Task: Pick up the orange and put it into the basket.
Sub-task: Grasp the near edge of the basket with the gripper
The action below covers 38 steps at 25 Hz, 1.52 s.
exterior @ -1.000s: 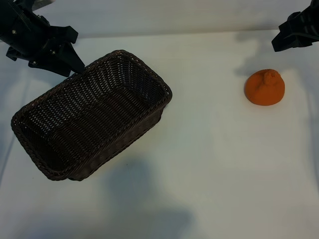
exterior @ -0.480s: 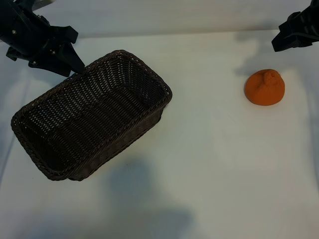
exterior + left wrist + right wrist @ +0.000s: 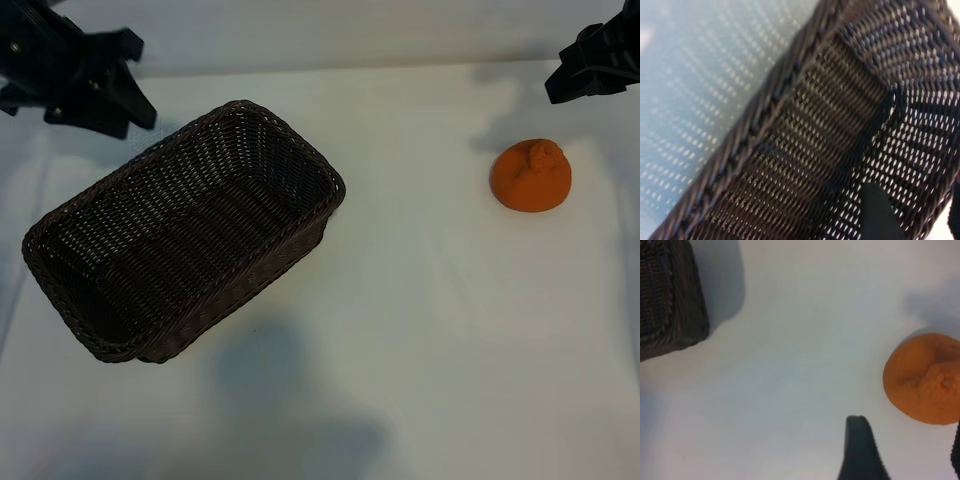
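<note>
The orange (image 3: 531,176) lies on the white table at the right; in the right wrist view the orange (image 3: 924,378) sits just ahead of that arm's fingers and slightly to one side. The dark wicker basket (image 3: 338,185) rests empty at centre-left, lying diagonally. My right gripper (image 3: 565,80) hovers behind the orange at the far right edge, open and holding nothing (image 3: 906,427). Beyond the basket's far corner my left gripper (image 3: 145,82) hangs open, off the rim. The left wrist view is filled by the braided rim (image 3: 760,115) and weave, with the gripper (image 3: 912,200) above it.
The white table (image 3: 430,320) stretches bare between basket and orange and toward the front. A corner of the basket (image 3: 665,295) shows far off in the right wrist view. Soft shadows fall on the front of the table.
My left gripper has drawn back up and to the left, away from the basket's far rim. The right gripper, the orange and the basket have stayed put.
</note>
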Available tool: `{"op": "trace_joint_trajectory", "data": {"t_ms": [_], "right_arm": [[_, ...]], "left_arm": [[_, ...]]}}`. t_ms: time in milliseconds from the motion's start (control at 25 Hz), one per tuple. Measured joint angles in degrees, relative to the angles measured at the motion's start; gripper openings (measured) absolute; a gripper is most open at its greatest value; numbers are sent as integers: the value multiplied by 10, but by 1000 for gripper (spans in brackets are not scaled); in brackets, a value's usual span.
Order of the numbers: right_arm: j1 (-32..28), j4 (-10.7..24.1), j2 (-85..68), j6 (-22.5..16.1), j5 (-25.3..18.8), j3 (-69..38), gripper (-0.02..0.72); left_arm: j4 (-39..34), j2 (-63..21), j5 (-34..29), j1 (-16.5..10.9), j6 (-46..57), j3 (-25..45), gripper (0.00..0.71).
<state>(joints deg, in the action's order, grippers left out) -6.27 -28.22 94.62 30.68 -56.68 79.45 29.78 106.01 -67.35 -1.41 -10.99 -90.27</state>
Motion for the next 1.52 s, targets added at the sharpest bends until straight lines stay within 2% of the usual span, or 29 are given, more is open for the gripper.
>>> {"op": "trace_joint_trajectory", "data": {"t_ms": [360, 760, 1000, 1080, 1360, 1520], "right_arm": [[0, 0, 0, 0, 0, 0, 433], [0, 0, 0, 0, 0, 0, 433], [0, 5, 0, 0, -1, 0, 433], [0, 9, 0, 0, -1, 0, 433], [0, 18, 0, 0, -2, 0, 433], [0, 19, 0, 0, -2, 0, 433]], "left_arm": [[-2, -85, 0, -20, 63, -4, 393], [-117, -194, 0, -27, 144, -4, 367], [-124, -201, 0, -30, 174, 7, 367], [-122, -201, 0, -44, 176, 31, 366], [-120, -201, 0, -127, 163, 154, 365], [-120, -201, 0, -155, 141, 194, 365]]}}
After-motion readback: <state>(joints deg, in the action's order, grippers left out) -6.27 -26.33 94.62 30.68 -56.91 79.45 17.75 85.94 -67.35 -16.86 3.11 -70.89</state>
